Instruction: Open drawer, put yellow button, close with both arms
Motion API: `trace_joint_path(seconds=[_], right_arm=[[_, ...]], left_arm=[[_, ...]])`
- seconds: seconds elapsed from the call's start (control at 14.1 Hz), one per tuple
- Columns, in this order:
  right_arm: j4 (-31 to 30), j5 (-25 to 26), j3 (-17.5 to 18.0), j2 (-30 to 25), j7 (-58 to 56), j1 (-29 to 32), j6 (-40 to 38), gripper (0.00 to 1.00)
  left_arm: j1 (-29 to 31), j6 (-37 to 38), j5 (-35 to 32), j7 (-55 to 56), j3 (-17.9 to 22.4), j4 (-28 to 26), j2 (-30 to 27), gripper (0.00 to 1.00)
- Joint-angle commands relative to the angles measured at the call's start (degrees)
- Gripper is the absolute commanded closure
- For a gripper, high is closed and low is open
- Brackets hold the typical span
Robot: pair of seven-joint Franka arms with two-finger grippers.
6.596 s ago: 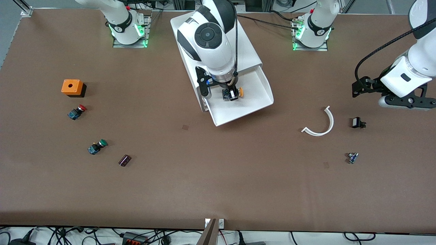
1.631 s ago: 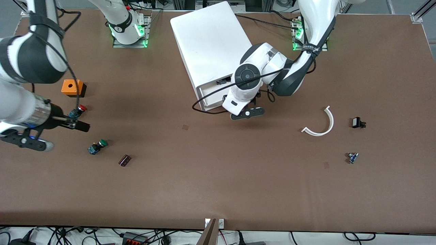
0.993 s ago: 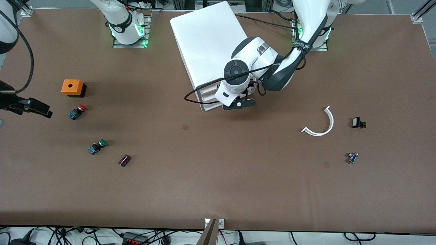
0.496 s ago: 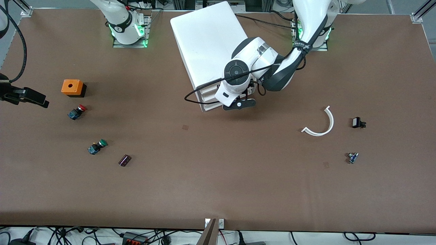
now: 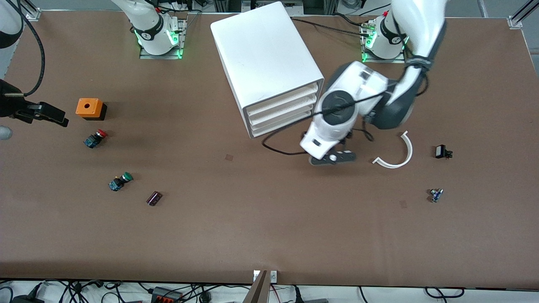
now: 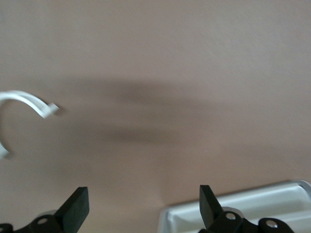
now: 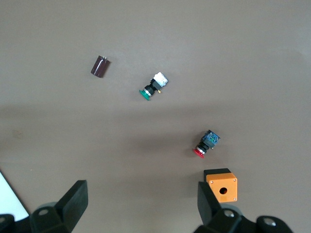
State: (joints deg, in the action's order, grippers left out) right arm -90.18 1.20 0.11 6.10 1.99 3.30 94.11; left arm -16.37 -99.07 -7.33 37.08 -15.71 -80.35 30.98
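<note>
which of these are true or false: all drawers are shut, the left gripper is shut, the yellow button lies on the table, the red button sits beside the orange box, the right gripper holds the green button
1. All three drawers of the white cabinet are pushed in. True.
2. The left gripper is shut. False: its fingers stand wide apart, over bare table in front of the cabinet, near the white curved piece.
3. The yellow button lies on the table. False: it is nowhere in view.
4. The red button sits beside the orange box. True; it is nearer the front camera.
5. The right gripper holds the green button. False: it is open and empty, and the button lies on the table.
</note>
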Motion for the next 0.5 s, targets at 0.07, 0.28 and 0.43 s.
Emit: trace_joint_path(seconds=[0.07,0.28,0.43], right_arm=[[-1.93,0.99,0.68,-2.23,-1.02,0.39,0.90,0.00],[-0.09,0.47,0.24,-1.88,-2.60,0.74,0.64,0.00],[-0.08,0.38,0.41,-2.15,-1.73,0.48,-0.41,0.00]], left_arm=[[7.74,5.98,-1.55,-13.32,-0.37,2.38,-2.50,0.00],[13.71,6.52,-1.46,-22.54,-0.46,3.88,-4.78,0.00],[18.54,6.26,-0.59,-29.48,-0.81,3.97,-6.28,0.00]])
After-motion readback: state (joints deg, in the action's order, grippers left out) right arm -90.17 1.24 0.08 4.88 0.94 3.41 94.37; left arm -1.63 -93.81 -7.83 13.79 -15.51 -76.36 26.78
